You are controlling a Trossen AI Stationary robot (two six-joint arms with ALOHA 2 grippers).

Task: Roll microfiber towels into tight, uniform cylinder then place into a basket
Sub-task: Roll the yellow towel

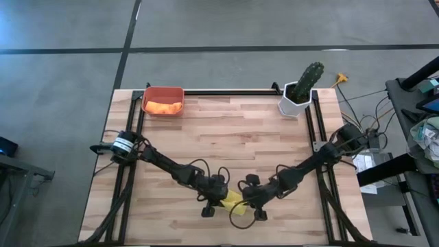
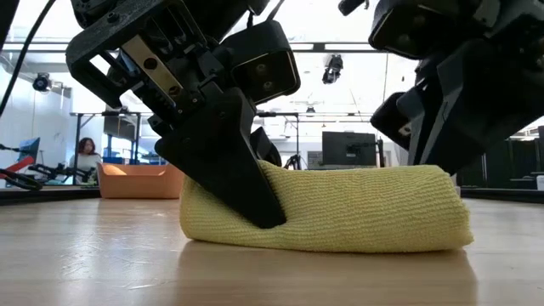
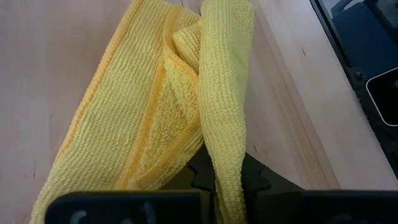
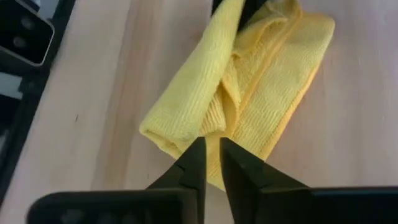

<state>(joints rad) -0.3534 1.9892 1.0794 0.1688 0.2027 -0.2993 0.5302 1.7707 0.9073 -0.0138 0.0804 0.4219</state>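
Observation:
The yellow towel lies bunched into a loose, thick roll on the wooden table near its front edge, between my two grippers; it also shows in the low view. My left gripper is shut on its left end. My right gripper is at its right end, fingers close together on the cloth. The orange towel lies in the red-orange basket at the table's far left corner. My left gripper pinches a raised fold of the yellow towel between its two fingers, at the towel's left end. The fingers slant down from the left. The fold stands up as a ridge along the towel; the rest lies on the table. My right gripper has its two fingers close together at the towel's right end, with yellow cloth showing in the narrow gap. It comes slanting down from the right. One layer or several, I cannot tell. The towel lies on the table.
A white hexagonal pot with a green cactus stands at the far right corner. Black rails run along the table's far edge and sides. Bare wood lies between the towel and the basket.

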